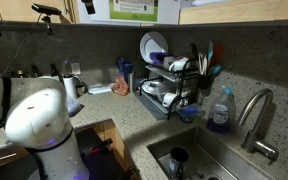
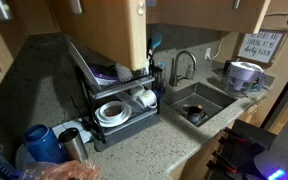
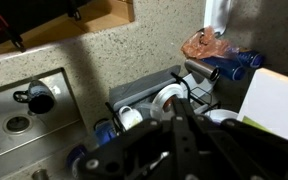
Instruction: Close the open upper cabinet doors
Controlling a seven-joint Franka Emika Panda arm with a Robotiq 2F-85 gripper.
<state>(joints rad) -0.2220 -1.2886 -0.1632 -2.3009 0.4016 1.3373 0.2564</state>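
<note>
One upper cabinet door (image 2: pixel 109 35), a flat honey-brown wooden panel, stands swung out over the dish rack (image 2: pixel 119 105) in an exterior view. More honey-brown upper cabinet fronts (image 1: pixel 239 8) run along the top edge of an exterior view; whether those are open I cannot tell. My gripper (image 3: pixel 182 102) shows in the wrist view, as dark fingers pressed together with nothing between them. It hangs high above the dish rack (image 3: pixel 154 100) and points down at it. No cabinet door touches it in that view.
A steel sink (image 1: pixel 199 160) with a faucet (image 1: pixel 254 115) lies beside the rack. A blue bottle (image 1: pixel 221 108), plates and mugs crowd the counter. My white base (image 1: pixel 34 120) stands at the counter's front. A white panel (image 3: pixel 274 110) sits close to the gripper's right.
</note>
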